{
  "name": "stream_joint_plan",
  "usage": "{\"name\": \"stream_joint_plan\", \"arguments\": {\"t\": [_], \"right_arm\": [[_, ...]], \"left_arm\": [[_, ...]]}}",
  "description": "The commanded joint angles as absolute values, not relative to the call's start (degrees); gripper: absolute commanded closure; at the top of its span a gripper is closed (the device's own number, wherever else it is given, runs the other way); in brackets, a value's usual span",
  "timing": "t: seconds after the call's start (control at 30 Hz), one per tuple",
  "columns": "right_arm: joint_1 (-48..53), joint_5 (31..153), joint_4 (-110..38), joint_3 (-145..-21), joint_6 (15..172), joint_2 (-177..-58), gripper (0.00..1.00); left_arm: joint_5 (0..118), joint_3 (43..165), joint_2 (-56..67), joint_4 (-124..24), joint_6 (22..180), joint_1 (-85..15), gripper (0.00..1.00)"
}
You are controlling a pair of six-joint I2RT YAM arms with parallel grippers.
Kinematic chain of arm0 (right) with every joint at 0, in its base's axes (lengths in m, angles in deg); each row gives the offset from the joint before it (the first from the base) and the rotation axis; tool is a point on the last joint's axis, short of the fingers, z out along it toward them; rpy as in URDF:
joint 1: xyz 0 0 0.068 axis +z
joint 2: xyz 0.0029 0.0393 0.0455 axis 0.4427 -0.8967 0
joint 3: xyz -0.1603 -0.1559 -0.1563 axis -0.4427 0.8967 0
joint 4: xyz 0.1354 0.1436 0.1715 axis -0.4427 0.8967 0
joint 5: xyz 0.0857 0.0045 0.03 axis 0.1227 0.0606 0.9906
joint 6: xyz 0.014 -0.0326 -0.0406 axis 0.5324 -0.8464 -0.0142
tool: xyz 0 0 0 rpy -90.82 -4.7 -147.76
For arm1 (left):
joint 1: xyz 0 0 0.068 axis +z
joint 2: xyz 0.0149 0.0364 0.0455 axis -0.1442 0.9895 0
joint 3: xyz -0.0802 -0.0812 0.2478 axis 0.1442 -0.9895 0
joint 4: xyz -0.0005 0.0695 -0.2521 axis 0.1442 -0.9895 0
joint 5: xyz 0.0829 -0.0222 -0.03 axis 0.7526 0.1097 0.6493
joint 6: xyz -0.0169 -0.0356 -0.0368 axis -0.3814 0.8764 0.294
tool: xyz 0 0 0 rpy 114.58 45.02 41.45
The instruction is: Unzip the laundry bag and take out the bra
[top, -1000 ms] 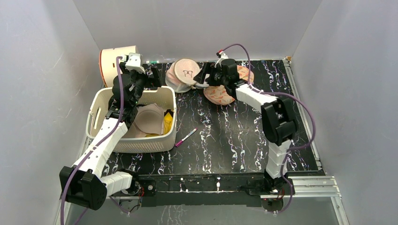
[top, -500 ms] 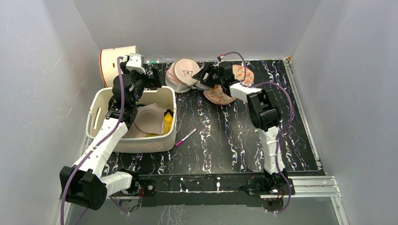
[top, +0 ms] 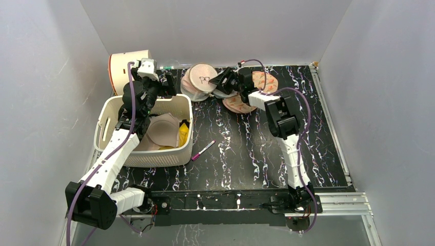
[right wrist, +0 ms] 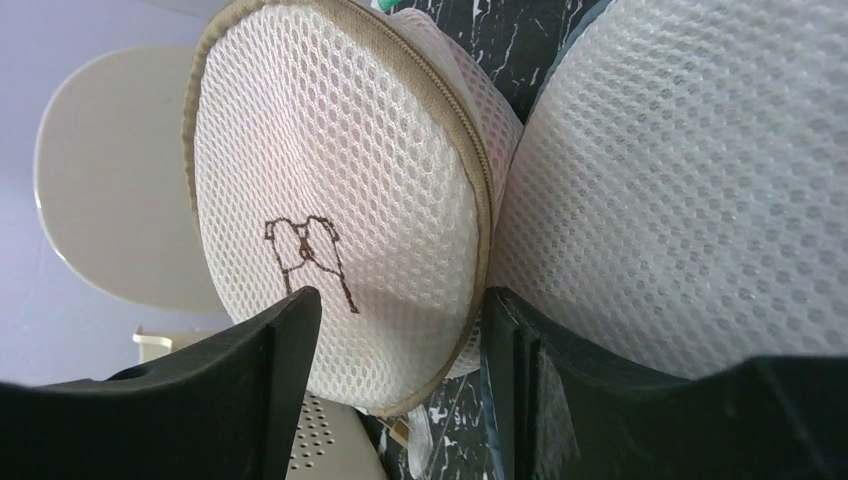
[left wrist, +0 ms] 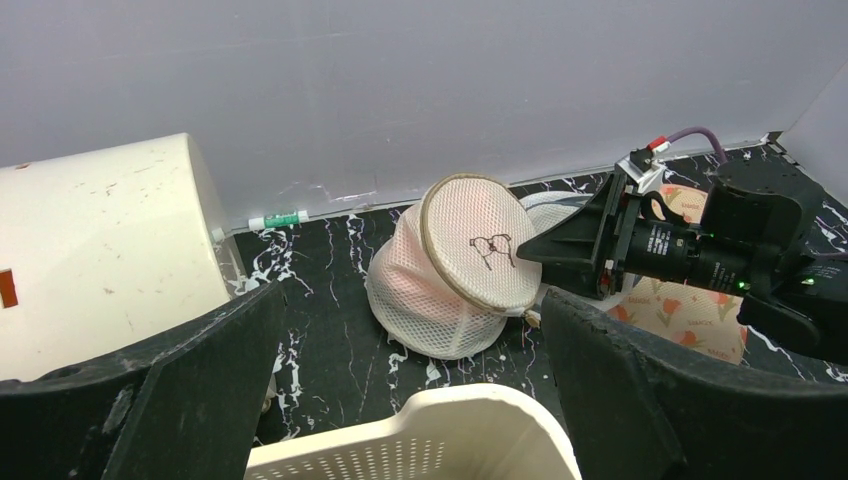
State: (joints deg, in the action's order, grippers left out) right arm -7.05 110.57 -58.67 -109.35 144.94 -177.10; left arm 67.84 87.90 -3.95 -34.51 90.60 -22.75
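The laundry bag (top: 201, 80), a beige mesh dome with a black bra drawing, stands tilted on its side at the back of the table. In the left wrist view (left wrist: 470, 250) the pink bra (left wrist: 405, 285) shows faintly through the mesh, and the zipper pull (left wrist: 533, 318) hangs at the lower right rim. My right gripper (top: 220, 82) is closing at the bag's right edge. In the right wrist view (right wrist: 400, 330) its fingers (right wrist: 230, 400) straddle the zipped rim (right wrist: 340, 230). My left gripper (top: 165, 84) is open and empty above the basket's far end, left of the bag.
A cream perforated basket (top: 119, 154) at left holds a beige moulded bra (top: 161, 130) and something yellow. A grey mesh pouch (right wrist: 680, 200) presses against the bag's right side. An orange-patterned pouch (top: 259, 84) lies behind my right wrist. A cream cylinder (top: 127, 66) and a pen (top: 203, 150) are nearby.
My right arm has lowered and turned its gripper at the laundry bag's right edge. The left arm and the bag have not moved.
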Motion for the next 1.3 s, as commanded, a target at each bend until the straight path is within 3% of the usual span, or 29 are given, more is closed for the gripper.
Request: {"name": "stream_joint_plan", "arguments": {"t": [0.0, 0.17, 0.4, 0.73, 0.97, 1.1, 1.27], "right_arm": [[-6.73, 112.51, -65.59, -114.03, 150.51, -179.65, 0.44], [-6.03, 113.21, -66.93, -117.4, 152.56, -181.68, 0.56], [-5.71, 114.88, -68.23, -120.54, 155.42, -179.49, 0.81], [-6.4, 118.27, -75.08, -118.26, 161.24, -170.12, 0.99], [-7.73, 118.82, -78.22, -110.26, 162.38, -158.56, 1.0], [-9.91, 120.0, -86.41, -100.16, 167.31, -150.52, 1.0], [-13.67, 121.83, -86.52, -86.89, 166.28, -138.82, 1.0]], "left_arm": [[66.57, 88.12, -4.9, -32.78, 91.25, -22.14, 0.02], [66.22, 88.3, -4.36, -32.93, 91.32, -21.97, 0.02], [66.32, 88.16, -4.18, -32.75, 91.39, -21.85, 0.02], [65.86, 88.21, -4.5, -32.72, 92.1, -21.35, 0.02], [65.5, 88.21, -4.71, -32.58, 92.72, -21.01, 0.02], [65.17, 88.2, -5.09, -32.53, 93.14, -20.87, 0.02], [64.71, 88.21, -5.09, -32.51, 93.56, -20.79, 0.02]]}}
